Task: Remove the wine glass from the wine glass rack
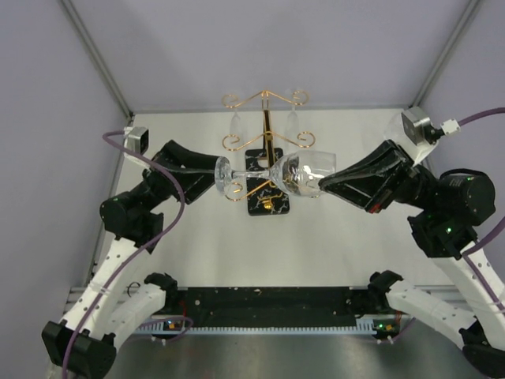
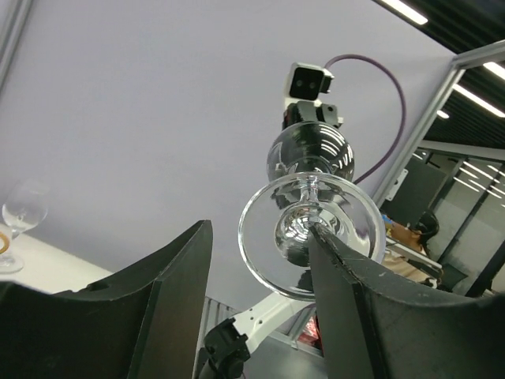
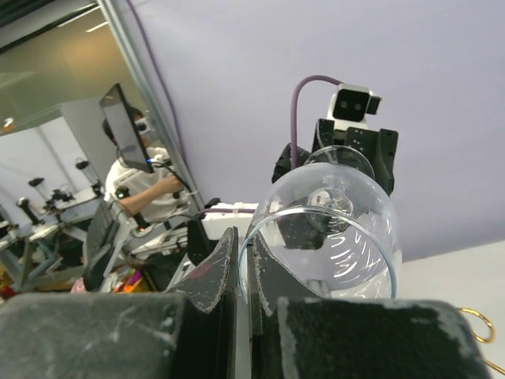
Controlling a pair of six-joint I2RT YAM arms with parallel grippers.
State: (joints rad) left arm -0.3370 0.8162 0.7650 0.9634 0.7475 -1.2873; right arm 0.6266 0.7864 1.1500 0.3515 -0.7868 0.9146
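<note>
Over the black base of the wine glass rack [image 1: 268,201], held the wine glass [image 1: 293,168] sideways in mid-air, clear of the gold arms. Pinched its bowl rim with the right tool [image 3: 245,241]. Had the left tool [image 2: 259,237] spread wide at the foot disc, gripping nothing.

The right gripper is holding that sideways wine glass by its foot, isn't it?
No: the right gripper pinches the sideways wine glass by the rim of its bowl, not its foot, as the right wrist view shows.
</note>
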